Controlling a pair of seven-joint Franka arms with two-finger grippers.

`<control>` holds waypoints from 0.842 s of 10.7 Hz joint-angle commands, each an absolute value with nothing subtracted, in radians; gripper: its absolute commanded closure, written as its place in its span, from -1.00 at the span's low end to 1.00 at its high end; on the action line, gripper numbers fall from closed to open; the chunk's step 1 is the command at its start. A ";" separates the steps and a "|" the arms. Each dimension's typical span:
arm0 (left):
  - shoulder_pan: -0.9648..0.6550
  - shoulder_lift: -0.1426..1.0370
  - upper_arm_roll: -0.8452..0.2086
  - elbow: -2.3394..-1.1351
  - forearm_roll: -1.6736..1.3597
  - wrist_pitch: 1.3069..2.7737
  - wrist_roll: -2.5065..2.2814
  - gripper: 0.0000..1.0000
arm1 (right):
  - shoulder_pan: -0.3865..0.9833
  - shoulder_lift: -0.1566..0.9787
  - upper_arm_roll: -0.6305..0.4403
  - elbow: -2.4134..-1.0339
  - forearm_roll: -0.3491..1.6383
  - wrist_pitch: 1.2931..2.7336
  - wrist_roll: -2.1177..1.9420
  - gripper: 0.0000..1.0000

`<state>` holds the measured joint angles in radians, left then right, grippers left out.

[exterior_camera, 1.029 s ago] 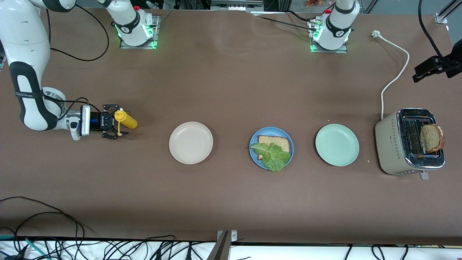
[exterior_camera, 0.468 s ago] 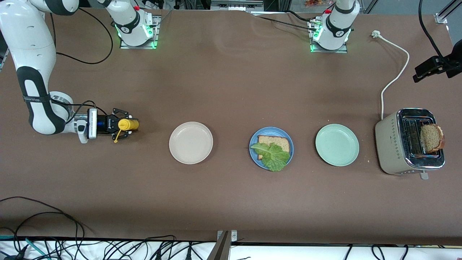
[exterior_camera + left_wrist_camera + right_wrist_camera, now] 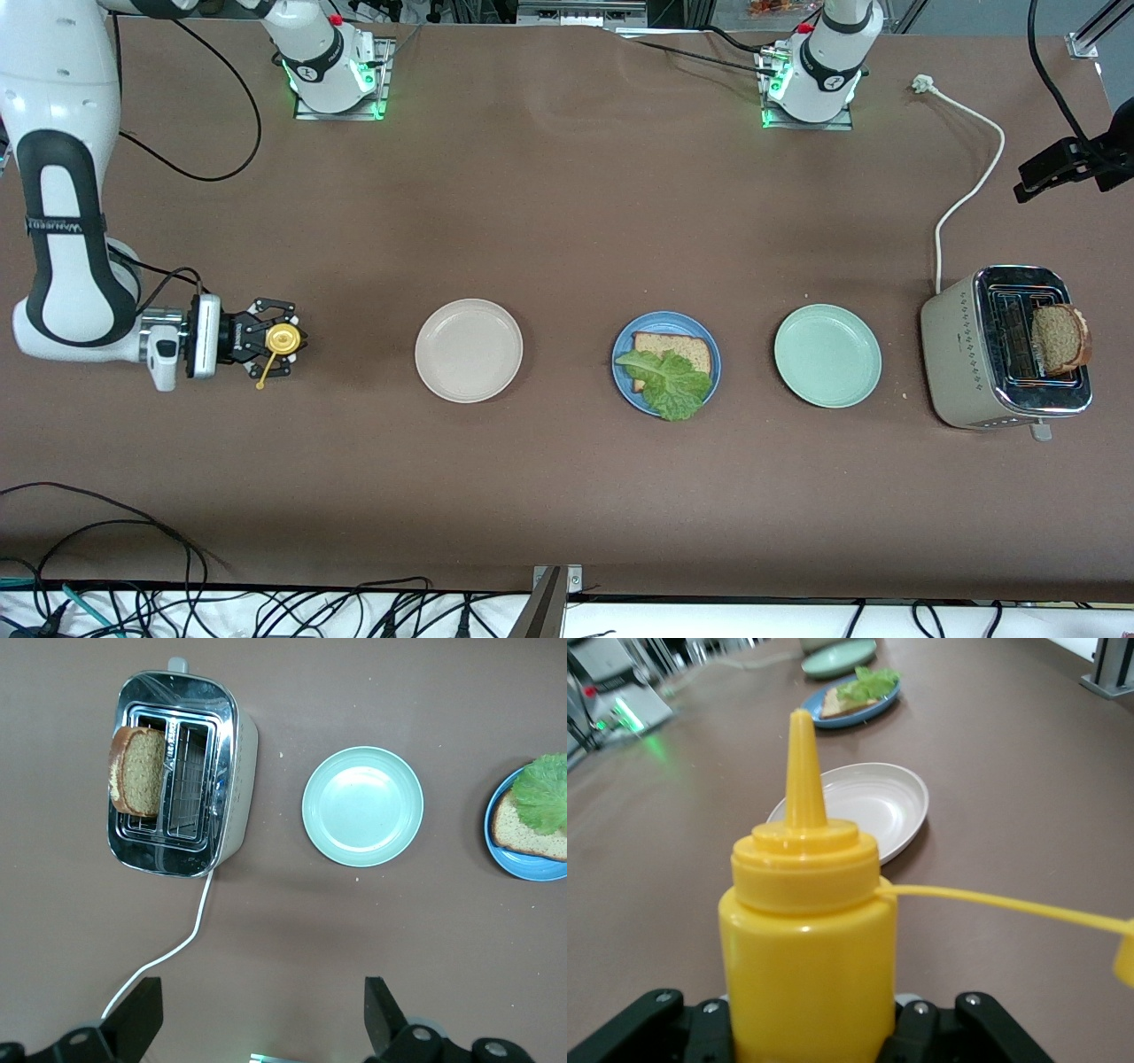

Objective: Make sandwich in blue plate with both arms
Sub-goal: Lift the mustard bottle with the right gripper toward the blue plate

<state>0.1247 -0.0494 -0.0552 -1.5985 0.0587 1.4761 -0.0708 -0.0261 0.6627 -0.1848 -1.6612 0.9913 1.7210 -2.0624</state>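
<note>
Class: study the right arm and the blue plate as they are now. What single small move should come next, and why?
Probably carry the yellow squeeze bottle toward the blue plate. The right gripper grips it upright at that arm's end of the table, cap off. The lettuce on the bread slice shows no sauce, so sauce plausibly comes next.

A matte brown worktop fills the scene, evenly lit from above with soft shadows. Along the edge nearest the front camera runs a white strip strewn with tangled black cables, and a metal bracket sits at its middle. At the left arm's end, a black clamp juts over the edge.
</note>
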 commanded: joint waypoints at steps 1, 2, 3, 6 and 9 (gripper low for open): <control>0.129 -0.040 -0.061 -1.575 0.077 1.462 -0.066 -1.00 | 0.096 0.568 -0.186 -1.574 0.795 1.790 -1.764 0.70; 0.129 -0.041 -0.061 -1.575 0.077 1.462 -0.066 -1.00 | 0.135 0.554 -0.186 -1.537 0.754 1.792 -1.653 0.71; 0.129 -0.040 -0.061 -1.575 0.077 1.462 -0.066 -1.00 | 0.178 0.552 -0.186 -1.499 0.705 1.795 -1.559 0.71; 0.132 -0.040 -0.061 -1.575 0.077 1.462 -0.066 -1.00 | 0.329 0.552 -0.183 -1.395 0.532 1.846 -1.250 0.71; 0.132 -0.040 -0.061 -1.575 0.077 1.462 -0.066 -1.00 | 0.516 0.560 -0.183 -1.390 0.332 1.986 -0.911 0.67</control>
<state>0.1274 -0.0490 -0.0555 -1.5986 0.0587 1.4761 -0.0708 0.3999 0.5454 -0.1738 -1.4116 0.4909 1.9091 -1.1336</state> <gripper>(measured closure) 0.000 0.833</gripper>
